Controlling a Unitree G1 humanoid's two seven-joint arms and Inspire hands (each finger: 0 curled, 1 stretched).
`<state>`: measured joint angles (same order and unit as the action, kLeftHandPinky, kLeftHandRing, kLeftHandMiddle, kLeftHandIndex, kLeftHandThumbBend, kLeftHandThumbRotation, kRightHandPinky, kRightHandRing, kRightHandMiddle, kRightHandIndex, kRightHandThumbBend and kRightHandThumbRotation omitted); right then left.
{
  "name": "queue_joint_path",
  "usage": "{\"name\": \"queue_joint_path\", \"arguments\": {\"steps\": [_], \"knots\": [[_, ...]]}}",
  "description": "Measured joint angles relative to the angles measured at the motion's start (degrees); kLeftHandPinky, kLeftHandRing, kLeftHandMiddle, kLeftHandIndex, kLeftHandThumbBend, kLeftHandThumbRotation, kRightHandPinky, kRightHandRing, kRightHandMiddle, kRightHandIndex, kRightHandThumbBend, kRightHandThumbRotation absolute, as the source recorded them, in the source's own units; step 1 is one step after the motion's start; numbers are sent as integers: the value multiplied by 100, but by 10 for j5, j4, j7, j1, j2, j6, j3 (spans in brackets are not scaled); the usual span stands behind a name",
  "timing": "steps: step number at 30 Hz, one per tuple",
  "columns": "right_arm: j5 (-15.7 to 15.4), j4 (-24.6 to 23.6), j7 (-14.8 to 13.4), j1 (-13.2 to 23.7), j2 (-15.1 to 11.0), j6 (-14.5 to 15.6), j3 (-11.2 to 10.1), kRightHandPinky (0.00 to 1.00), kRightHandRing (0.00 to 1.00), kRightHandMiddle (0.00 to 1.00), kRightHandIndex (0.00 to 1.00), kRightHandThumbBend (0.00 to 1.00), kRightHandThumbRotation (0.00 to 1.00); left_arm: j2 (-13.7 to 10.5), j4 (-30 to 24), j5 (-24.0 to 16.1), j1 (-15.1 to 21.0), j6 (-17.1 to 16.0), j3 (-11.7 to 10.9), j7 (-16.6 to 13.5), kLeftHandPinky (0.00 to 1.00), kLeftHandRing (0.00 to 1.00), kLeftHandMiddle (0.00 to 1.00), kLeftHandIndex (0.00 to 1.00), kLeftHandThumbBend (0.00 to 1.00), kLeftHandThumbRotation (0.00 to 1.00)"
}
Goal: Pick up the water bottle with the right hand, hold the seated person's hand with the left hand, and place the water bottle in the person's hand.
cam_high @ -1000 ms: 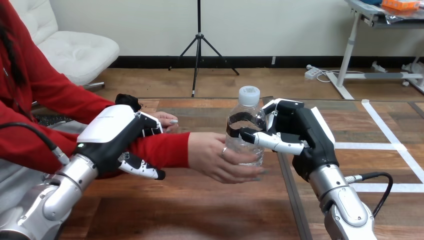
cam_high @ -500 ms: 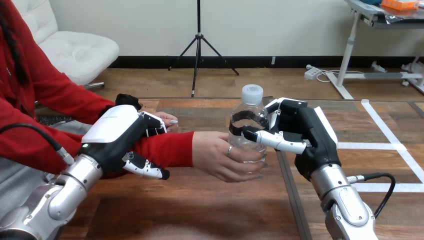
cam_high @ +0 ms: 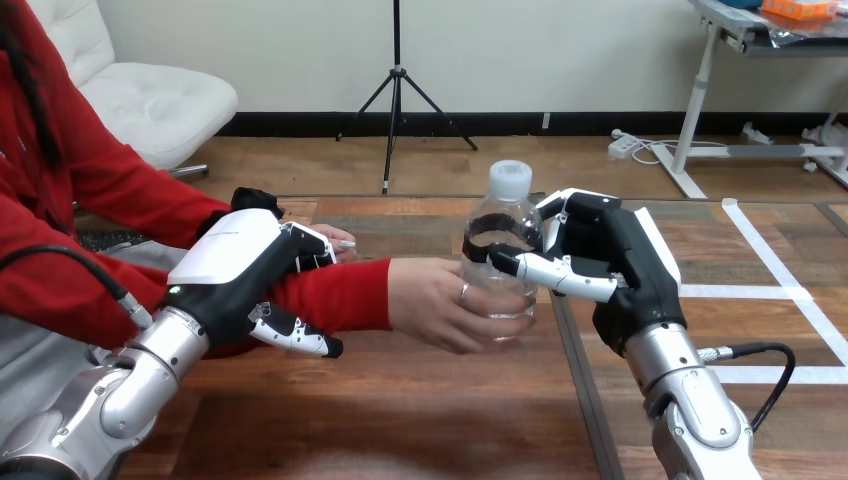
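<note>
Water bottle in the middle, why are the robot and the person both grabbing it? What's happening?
The robot is handing the water bottle to a seated person. Its right hand grips it from the right, and the person's hand is wrapped round its lower part. The robot's left hand is curled round the person's red-sleeved forearm.

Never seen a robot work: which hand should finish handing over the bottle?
The right hand: its fingers are curled round the water bottle, which the person's hand already cups. The left hand is busy clasping the person's forearm.
</note>
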<state>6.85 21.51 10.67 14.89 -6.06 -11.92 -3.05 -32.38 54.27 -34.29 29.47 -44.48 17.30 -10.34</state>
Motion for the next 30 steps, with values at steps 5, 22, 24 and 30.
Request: {"name": "queue_joint_path", "arguments": {"steps": [5, 22, 24, 30], "knots": [[1, -5, 1, 0, 0, 2, -1, 1, 4, 8, 8, 49, 0, 0, 0, 1, 0, 0, 0, 3, 26, 32, 39, 39, 87, 0], [2, -12, 2, 0, 3, 3, -1, 1, 5, 8, 8, 51, 0, 6, 0, 1, 0, -3, 0, 5, 26, 32, 40, 39, 87, 0], [2, -12, 2, 0, 4, 3, -1, 1, 5, 8, 8, 51, 0, 7, 0, 1, 0, -3, 0, 5, 26, 32, 40, 40, 87, 0], [2, -12, 1, 0, 9, 3, -1, 1, 5, 9, 8, 51, 0, 8, 0, 1, 0, -3, 0, 5, 27, 33, 41, 40, 87, 1]]}}
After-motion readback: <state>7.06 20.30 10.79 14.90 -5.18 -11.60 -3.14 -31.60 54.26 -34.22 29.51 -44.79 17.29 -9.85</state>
